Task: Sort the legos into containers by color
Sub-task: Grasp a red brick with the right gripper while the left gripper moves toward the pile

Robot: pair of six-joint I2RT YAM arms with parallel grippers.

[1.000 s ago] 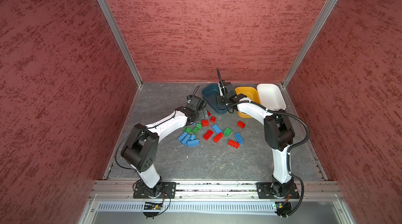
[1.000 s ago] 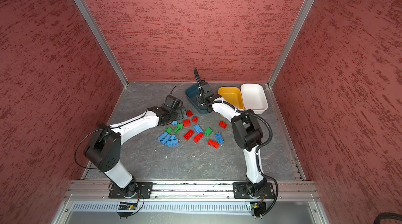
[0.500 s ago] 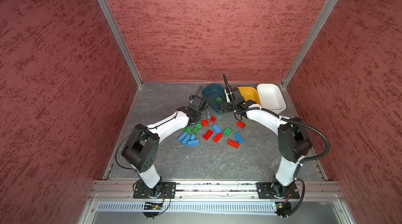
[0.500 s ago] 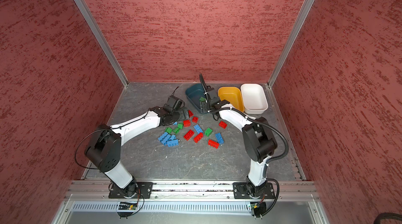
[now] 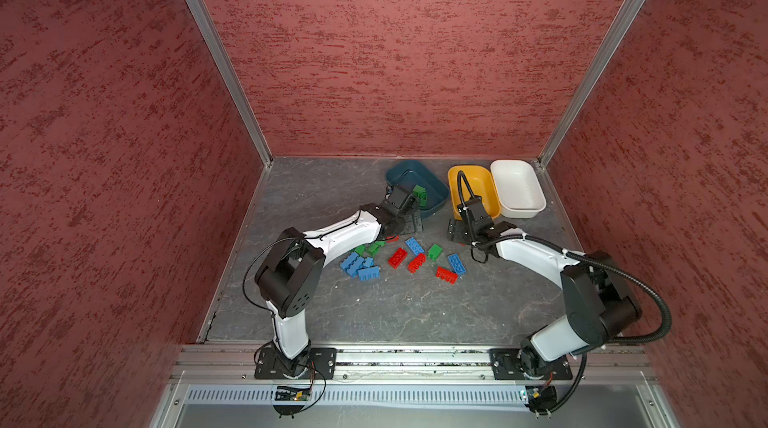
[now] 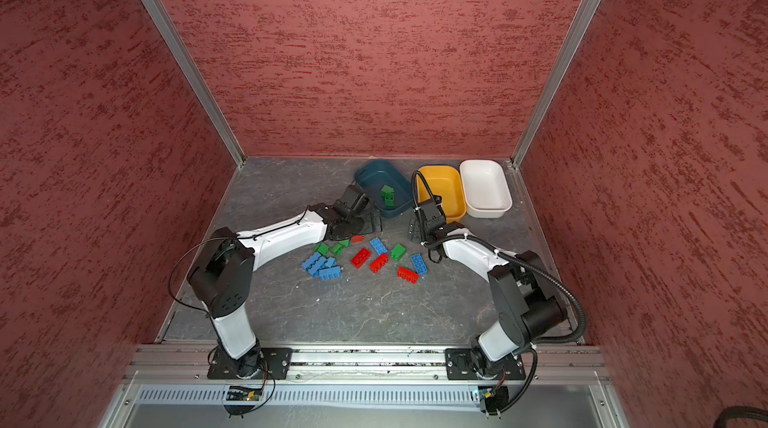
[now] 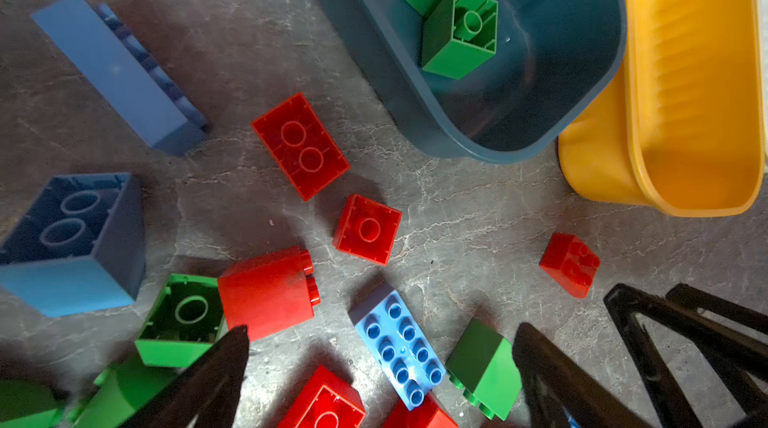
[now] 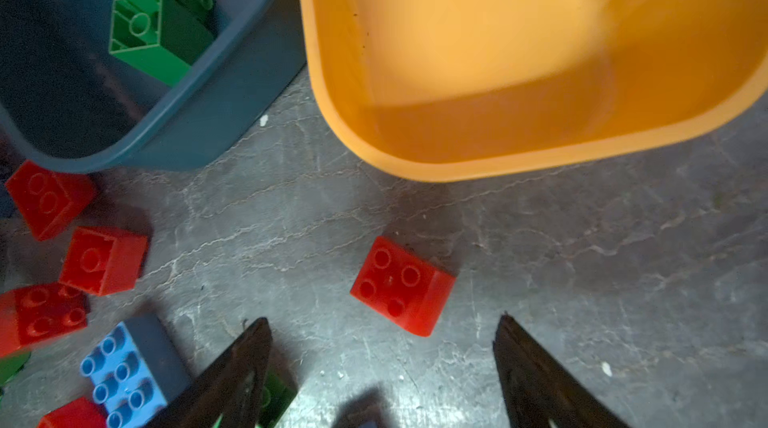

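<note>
**A:** What is sitting on the grey stone-patterned table (image 5: 374, 313)?

**B:** Three shallow plastic tubs are standing along its far edge. The dark teal tub (image 5: 401, 168) is holding two green studded bricks (image 8: 145, 26). The orange-yellow tub (image 8: 415, 155) and the white tub (image 5: 517, 193) are showing nothing inside. The other red, green and light blue bricks (image 5: 399, 257) are lying loose in the middle.

**A:** And the claws?

**B:** Both are hanging spread and carrying nothing. The left claw (image 7: 380, 330) is hovering over the heap. The right claw (image 8: 382, 319) is pointing towards the orange-yellow tub.

**A:** Which brick is the coming move likely turning on?

**B:** Probably the small square red brick (image 8: 401, 286). It is lying alone, studs up, just ahead of the right claw, between it and the orange-yellow tub's near rim. The right claw is sitting much nearer to it. Being square, the brick is offering no long axis, though its sides are lying slightly skewed to the jaws.
</note>
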